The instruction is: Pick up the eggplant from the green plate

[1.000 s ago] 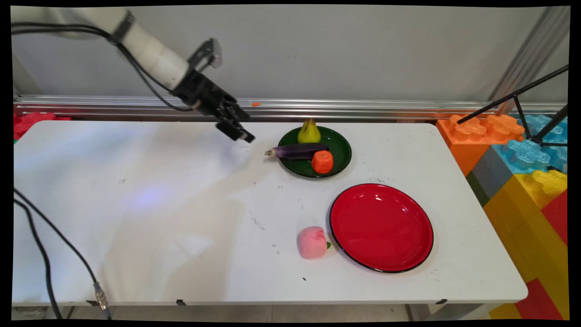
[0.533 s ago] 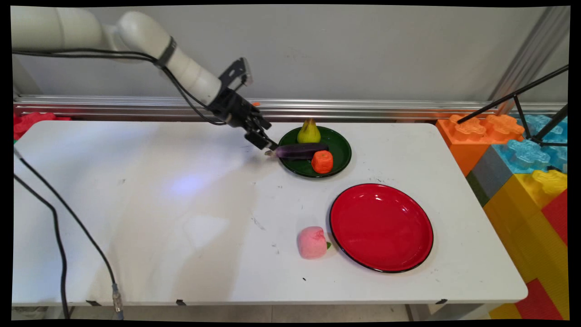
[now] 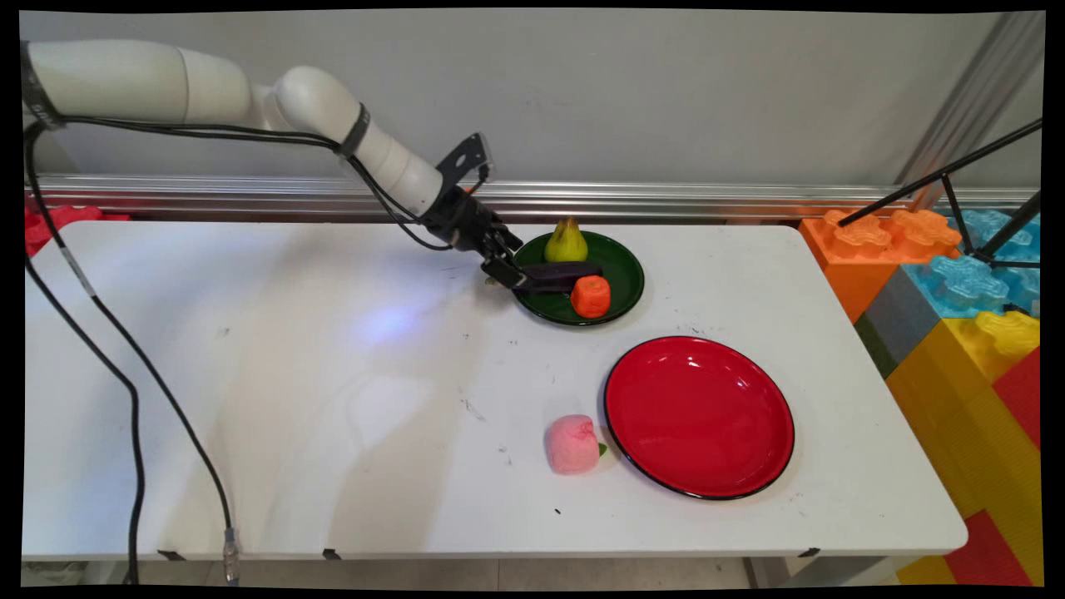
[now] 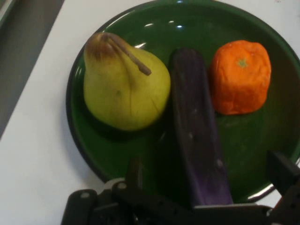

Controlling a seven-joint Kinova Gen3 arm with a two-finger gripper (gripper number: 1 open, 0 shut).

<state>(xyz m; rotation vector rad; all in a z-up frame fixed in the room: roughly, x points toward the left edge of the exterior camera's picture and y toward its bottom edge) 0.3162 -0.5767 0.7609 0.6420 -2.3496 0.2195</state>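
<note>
White bench under a grey wall: the pincer (image 3: 509, 277) has swept right and down onto the green plate (image 3: 626, 283), its fingers (image 4: 281, 169) spread wide either side of the aubergine's (image 4: 197, 140) stem end, not yet closed. Pear (image 4: 123, 89) and orange (image 4: 240, 77) flank it. Farther off lie a red plate (image 3: 699, 416) and pink fruit (image 3: 572, 444).

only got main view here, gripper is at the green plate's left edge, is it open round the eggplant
observer: Yes. In the hand view the gripper is open, and the eggplant lies between its two fingers.
operator: touching it yet
observer: No. The hand view shows a gap between the eggplant and each finger.
operator: anything crowding the eggplant
observer: The pear rests against one side of it. The orange sits close on the other side.
</note>
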